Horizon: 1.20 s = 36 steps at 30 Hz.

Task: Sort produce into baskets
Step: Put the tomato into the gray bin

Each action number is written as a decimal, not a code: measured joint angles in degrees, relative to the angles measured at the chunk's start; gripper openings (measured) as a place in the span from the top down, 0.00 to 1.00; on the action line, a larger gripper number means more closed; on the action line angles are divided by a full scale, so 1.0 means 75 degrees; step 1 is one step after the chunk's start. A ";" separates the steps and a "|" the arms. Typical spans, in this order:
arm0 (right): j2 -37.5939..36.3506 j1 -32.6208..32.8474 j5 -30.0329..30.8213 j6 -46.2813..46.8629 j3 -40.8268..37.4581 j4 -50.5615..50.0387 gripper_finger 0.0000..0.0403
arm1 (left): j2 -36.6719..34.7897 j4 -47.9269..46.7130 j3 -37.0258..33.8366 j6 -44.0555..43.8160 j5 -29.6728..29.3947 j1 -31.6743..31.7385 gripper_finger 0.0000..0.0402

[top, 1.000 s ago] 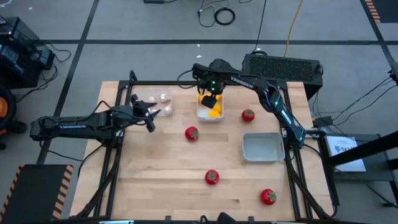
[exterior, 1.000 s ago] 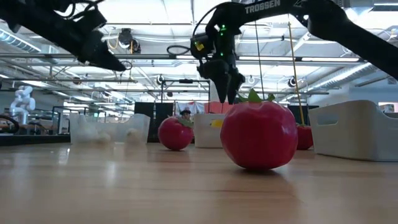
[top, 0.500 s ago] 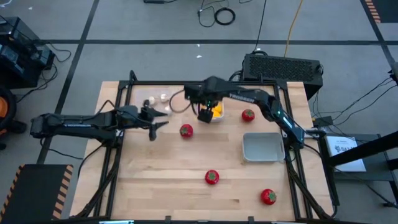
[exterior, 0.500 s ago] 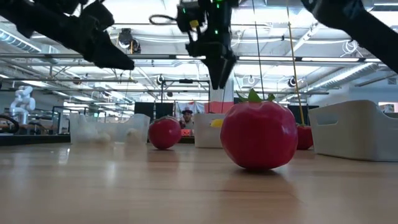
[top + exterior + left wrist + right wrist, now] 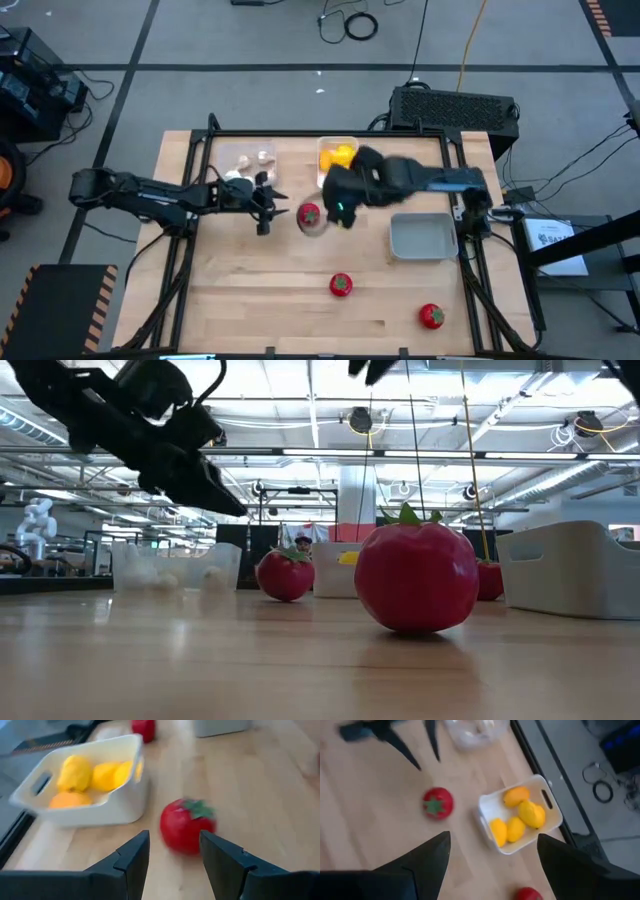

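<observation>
A round red toy tomato with a green top (image 5: 309, 213) lay on the wooden surface (image 5: 250, 290), just ahead of the left end effector (image 5: 267, 207), whose fingers gaped empty; the right end effector (image 5: 490, 865) hovered above, spread wide, holding nothing.

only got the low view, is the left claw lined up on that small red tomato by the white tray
Observer: Yes, the open left claw points at the red round tomato with a green top, just beyond its fingertips.
Operator: where's the right claw
Observer: Above the table just right of that tomato; the right claw is open and empty.
Operator: anything in the grey tray
Observer: No produce in the grey shallow rectangular tray.
</observation>
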 joint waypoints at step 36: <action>-0.0158 0.2575 0.2239 0.1378 -0.0010 0.0003 0.28 | 0.1436 0.2689 0.0003 -0.0061 -0.0499 -0.0497 0.55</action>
